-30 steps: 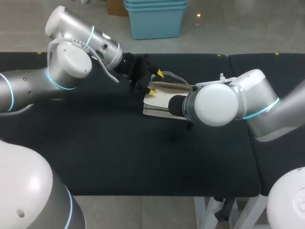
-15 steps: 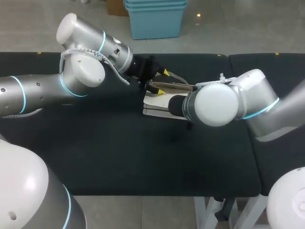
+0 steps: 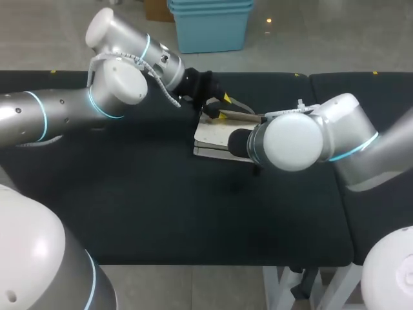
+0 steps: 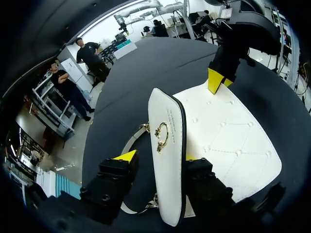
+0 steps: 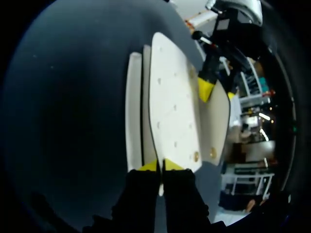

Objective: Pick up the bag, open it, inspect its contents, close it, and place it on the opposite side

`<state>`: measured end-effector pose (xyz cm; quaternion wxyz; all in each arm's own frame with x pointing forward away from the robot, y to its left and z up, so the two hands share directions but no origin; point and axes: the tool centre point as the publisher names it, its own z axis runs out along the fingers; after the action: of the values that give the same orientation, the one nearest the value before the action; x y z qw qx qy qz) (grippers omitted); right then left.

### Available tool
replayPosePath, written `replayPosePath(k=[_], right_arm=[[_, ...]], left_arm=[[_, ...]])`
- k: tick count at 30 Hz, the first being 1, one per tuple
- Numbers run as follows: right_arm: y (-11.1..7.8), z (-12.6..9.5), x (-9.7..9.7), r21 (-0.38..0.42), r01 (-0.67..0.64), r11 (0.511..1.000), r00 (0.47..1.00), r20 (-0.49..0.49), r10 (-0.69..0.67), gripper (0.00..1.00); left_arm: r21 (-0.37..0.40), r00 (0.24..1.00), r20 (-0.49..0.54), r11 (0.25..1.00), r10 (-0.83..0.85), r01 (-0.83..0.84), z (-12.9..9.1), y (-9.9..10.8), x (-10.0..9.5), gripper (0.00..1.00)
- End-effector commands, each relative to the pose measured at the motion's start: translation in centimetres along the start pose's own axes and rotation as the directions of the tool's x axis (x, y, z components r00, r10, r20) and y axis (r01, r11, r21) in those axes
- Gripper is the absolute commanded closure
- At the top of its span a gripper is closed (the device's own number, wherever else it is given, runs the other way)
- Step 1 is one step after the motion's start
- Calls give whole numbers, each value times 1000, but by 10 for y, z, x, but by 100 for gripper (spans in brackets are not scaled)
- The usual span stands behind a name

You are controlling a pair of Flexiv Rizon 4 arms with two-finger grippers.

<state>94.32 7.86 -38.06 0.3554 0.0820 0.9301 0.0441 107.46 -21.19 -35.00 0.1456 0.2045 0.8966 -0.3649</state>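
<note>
1. The left pincer (image 4: pixel 159 156) stands open. The raised flap (image 4: pixel 167 121) of the bag (image 3: pixel 214 134) sits between its fingers, close against one with a gap to the other.
2. The right pincer (image 5: pixel 160 166) is pinched tight on the bag's thin edge, at the end opposite the left pincer.
3. The bag lies on the table (image 3: pixel 161 206), stretched between both pincers.

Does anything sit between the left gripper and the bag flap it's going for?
Nothing visible blocks it. The flap stands between the left gripper's open fingers, with only the thin strap in the gap beside one finger. The right gripper is shut on the bag's far edge.
</note>
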Motion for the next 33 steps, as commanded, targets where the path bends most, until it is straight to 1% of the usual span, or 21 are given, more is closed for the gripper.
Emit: replayPosePath(k=[1,7,8,10,11,12,13,14,16,21,28,29,30,31,33], right_arm=[[-1,2,3,-4,-1,1000,1000,6,1,100],[-1,2,3,-4,-1,1000,1000,6,1,100],[-1,2,3,-4,-1,1000,1000,6,1,100],[-1,2,3,-4,-1,1000,1000,6,1,100],[-1,2,3,-4,-1,1000,1000,6,1,100],[-1,2,3,-4,-1,1000,1000,6,1,100],[-1,2,3,-4,-1,1000,1000,6,1,100],[-1,2,3,-4,-1,1000,1000,6,1,100],[-1,2,3,-4,-1,1000,1000,6,1,100],[-1,2,3,-4,-1,1000,1000,6,1,100],[0,-1,1,-19,8,1000,1000,-11,-9,100],[2,-3,0,-27,13,1000,1000,-22,-13,72],[2,-4,0,-29,15,999,1000,-26,-15,53],[3,-6,0,-36,17,999,999,-33,-19,0],[5,-12,-1,-47,18,999,999,-50,-20,0]], left_arm=[[24,1000,-17,1000,-6,6,5,7,-5,53],[26,1000,-23,1000,-16,17,7,9,-7,54],[25,1000,-23,1000,-17,17,7,9,-7,55],[29,999,-26,999,-21,22,8,9,-7,62],[29,999,-26,999,-22,22,8,9,-7,66],[30,999,-26,999,-23,24,8,9,-8,75],[30,999,-26,999,-25,26,8,9,-8,96],[30,999,-27,999,-26,27,9,9,-8,100],[30,999,-33,999,-35,36,10,10,-7,100],[71,997,-47,995,-68,71,7,11,-8,100],[86,996,-46,993,-76,80,-2,3,-11,100],[88,996,-46,993,-78,81,-4,1,-11,100],[94,995,-50,992,-81,86,-4,0,-11,100],[94,995,-49,992,-83,88,-6,-1,-12,100],[90,995,-43,992,-90,94,-9,-4,-14,100]])
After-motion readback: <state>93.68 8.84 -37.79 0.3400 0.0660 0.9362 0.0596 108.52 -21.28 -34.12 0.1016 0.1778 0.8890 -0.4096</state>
